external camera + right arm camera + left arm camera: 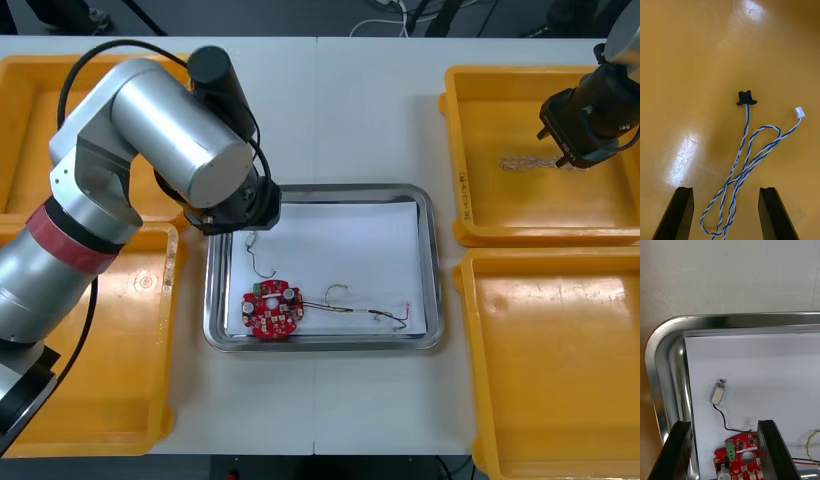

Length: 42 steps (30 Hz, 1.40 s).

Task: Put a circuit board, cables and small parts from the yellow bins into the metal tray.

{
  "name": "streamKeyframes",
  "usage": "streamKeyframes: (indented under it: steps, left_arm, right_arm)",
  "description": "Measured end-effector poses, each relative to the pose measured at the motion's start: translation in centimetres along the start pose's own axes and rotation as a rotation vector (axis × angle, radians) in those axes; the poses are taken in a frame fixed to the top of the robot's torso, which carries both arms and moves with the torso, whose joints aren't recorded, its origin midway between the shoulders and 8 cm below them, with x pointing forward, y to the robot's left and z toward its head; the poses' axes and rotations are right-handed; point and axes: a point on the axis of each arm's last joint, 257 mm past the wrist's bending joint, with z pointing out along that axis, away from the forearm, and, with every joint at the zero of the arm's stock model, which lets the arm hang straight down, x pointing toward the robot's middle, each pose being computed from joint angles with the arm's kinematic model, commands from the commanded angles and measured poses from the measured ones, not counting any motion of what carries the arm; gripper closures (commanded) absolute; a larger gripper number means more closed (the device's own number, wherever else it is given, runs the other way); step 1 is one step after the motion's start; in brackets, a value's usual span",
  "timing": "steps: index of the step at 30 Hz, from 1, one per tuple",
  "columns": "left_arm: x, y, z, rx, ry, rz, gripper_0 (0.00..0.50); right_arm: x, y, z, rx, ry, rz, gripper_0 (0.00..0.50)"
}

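The right gripper is hovering over the far yellow plastic bin on the robot's right, with its black fingers standing apart and nothing held. The twisted blue and white cable is lying on the bin floor directly under that gap. In the right wrist view its doubled strands are passing between the two fingers and running on ahead to a small black connector and a white plug. Its long axis is therefore running along the gap, across the line on which the fingers close, so the pick seems to be calling for a straight descent. The cable is looking thin, limp and loosely looped, flat against the floor. The tips are probably needing to reach almost to the plastic, though their height is hard to judge here. This arm is much the nearer one.

The left gripper is hanging, fingers apart and empty, over the far left corner of the shiny metal tray. There a round red circuit board, a small metal part and a red and yellow cable are already lying.
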Motion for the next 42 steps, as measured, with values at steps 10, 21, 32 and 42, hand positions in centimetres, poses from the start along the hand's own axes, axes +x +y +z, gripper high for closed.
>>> streamKeyframes:
  steps: [10,21,32,42]
  left_arm:
    - [-1.9,2.7,-3.9,-0.015,0.030,-0.044,0.000]
    - [-3.8,7.7,-6.7,-0.022,0.024,0.113,0.000]
    - [-5.3,12.5,-6.9,-0.015,0.050,0.032,0.000]
    - [-7.6,16.8,-5.3,-0.055,0.022,0.225,0.000]
  right_arm:
    - [-0.4,0.8,0.3,-0.044,-0.016,0.022,0.000]
    - [-0.5,-1.1,1.8,-0.025,-0.019,0.034,0.000]
    - [0.4,-1.5,2.8,-0.049,0.019,0.081,0.000]
    - [0.8,-1.0,3.1,-0.086,0.039,0.117,0.000]
